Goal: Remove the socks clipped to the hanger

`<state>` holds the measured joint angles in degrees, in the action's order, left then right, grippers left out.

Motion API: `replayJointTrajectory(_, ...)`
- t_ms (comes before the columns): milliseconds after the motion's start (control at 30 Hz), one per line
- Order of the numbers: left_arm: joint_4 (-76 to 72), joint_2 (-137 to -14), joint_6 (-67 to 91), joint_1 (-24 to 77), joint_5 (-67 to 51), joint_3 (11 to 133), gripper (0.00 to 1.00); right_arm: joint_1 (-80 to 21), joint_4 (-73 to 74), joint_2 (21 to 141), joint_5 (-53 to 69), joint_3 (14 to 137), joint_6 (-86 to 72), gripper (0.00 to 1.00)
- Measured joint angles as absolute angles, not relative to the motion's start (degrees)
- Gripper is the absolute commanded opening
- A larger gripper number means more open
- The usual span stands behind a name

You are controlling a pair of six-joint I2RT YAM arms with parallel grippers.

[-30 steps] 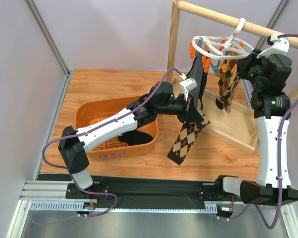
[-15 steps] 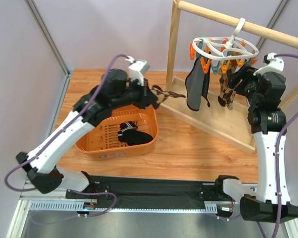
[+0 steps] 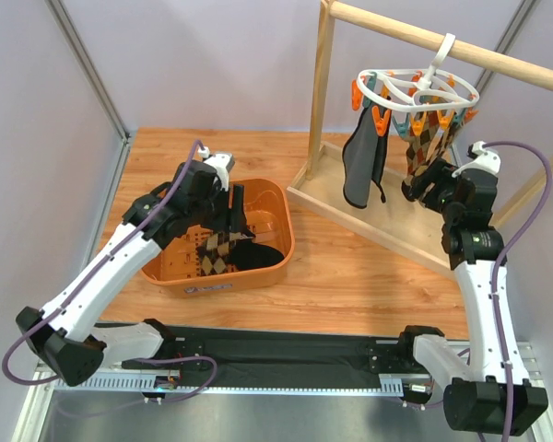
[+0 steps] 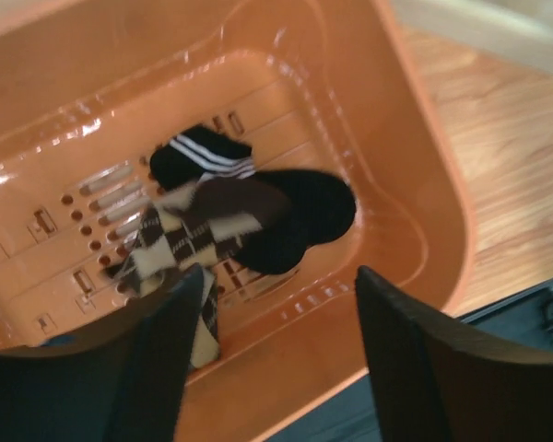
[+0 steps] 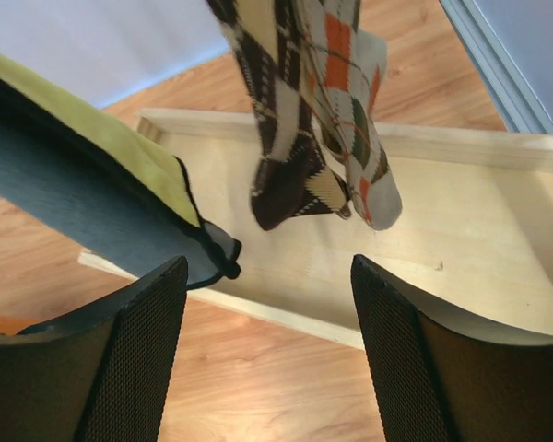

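The white ring hanger point(image 3: 417, 90) hangs upright, orange and teal clips around its rim. A grey-and-yellow sock point(image 3: 361, 170) and argyle socks point(image 3: 424, 147) dangle from it, clipped. In the orange basket point(image 4: 415, 138) lie an argyle sock point(image 4: 170, 241), a striped black sock point(image 4: 203, 157) and a plain black sock point(image 4: 300, 216), heaped together.

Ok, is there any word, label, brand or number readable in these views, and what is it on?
None can be read in any view.
Orange basket: a small pale label on its near outer wall, too small to read.
Socks and hanger: patterns and plain plastic only, no lettering visible.
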<state>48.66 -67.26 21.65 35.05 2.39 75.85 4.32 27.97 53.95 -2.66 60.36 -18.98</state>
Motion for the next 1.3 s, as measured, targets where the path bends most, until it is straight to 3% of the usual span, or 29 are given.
replayJointTrajectory(133,49.47,-69.87,21.71,34.41,1.32,74.00,0.84,4.32,24.49,55.77,-4.51,56.16,-18.11,0.73)
replayJointTrajectory(300,48.77,-69.06,21.28,34.41,-2.96,75.05,0.85,4.32,19.77,58.83,-7.07,53.91,-16.51,0.67)
replayJointTrajectory(500,45.78,-66.22,21.10,34.41,-10.37,75.55,0.81,4.32,11.99,65.12,-8.84,53.74,-14.02,0.53)
replayJointTrajectory(667,41.87,-64.69,21.39,34.41,-16.16,75.48,0.76,4.05,10.79,69.78,-8.80,54.08,-12.51,0.19)
replayJointTrajectory(700,40.58,-64.58,21.56,34.41,-17.23,75.26,0.76,3.81,11.44,69.84,-8.78,54.39,-12.47,0.06)
replayJointTrajectory(733,39.46,-64.55,21.69,34.41,-18.13,74.91,0.75,3.53,12.78,69.69,-8.80,55.07,-12.29,0.01)
replayJointTrajectory(967,33.17,-65.63,22.83,36.36,-22.28,72.03,0.74,2.00,20.51,60.05,-7.46,57.12,-13.32,0.00)
replayJointTrajectory(1067,31.20,-66.37,23.18,37.63,-22.92,72.03,0.75,2.00,22.41,57.14,-8.58,58.74,-13.52,0.05)
replayJointTrajectory(1300,28.14,-66.32,24.14,38.24,-23.75,71.66,0.75,2.00,24.88,57.49,-6.87,59.66,-14.00,0.00)
